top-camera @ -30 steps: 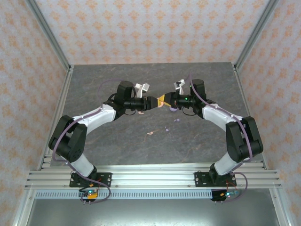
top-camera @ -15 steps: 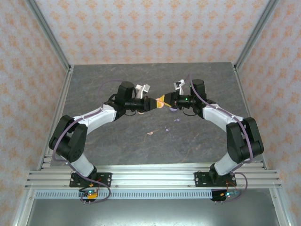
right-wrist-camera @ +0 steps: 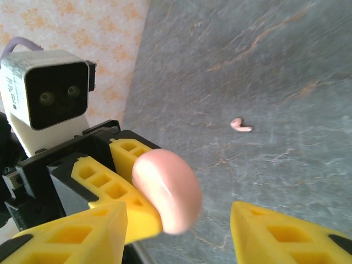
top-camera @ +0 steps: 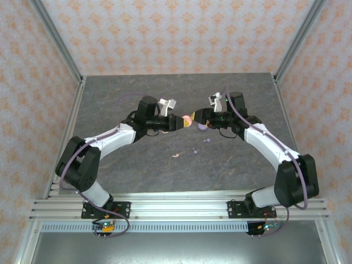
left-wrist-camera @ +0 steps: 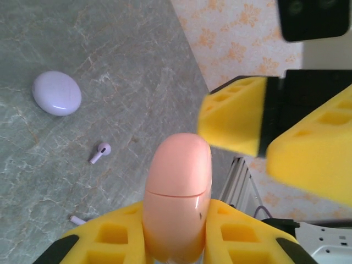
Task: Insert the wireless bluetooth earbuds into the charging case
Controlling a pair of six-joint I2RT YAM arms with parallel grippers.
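The left gripper [top-camera: 181, 121] reaches in from the left above the middle of the table [top-camera: 126, 165]. Its jaws are clamped tight on the lower half of the pink case [left-wrist-camera: 177, 192]. The case is held clear of the surface, its lid closed with a thin seam across it. Below and nearer the arm bases, a pink bud [top-camera: 175, 155] lies loose on the table. A lavender bud [top-camera: 194, 150] lies just right of it. Next comes the right gripper [top-camera: 198, 117], facing the left one with its yellow fingers [left-wrist-camera: 236, 120] spread well apart and gripping nothing. In the right wrist view the rounded end of the pink case sits between those fingers, touching neither as far as shows. Just under the right gripper the lavender case [top-camera: 202, 127] rests closed on the table. Right again, near that case, lies a second lavender bud [top-camera: 207, 140]. All four buds are out on the bare table, a second pink one just under the left gripper, apart from both cases
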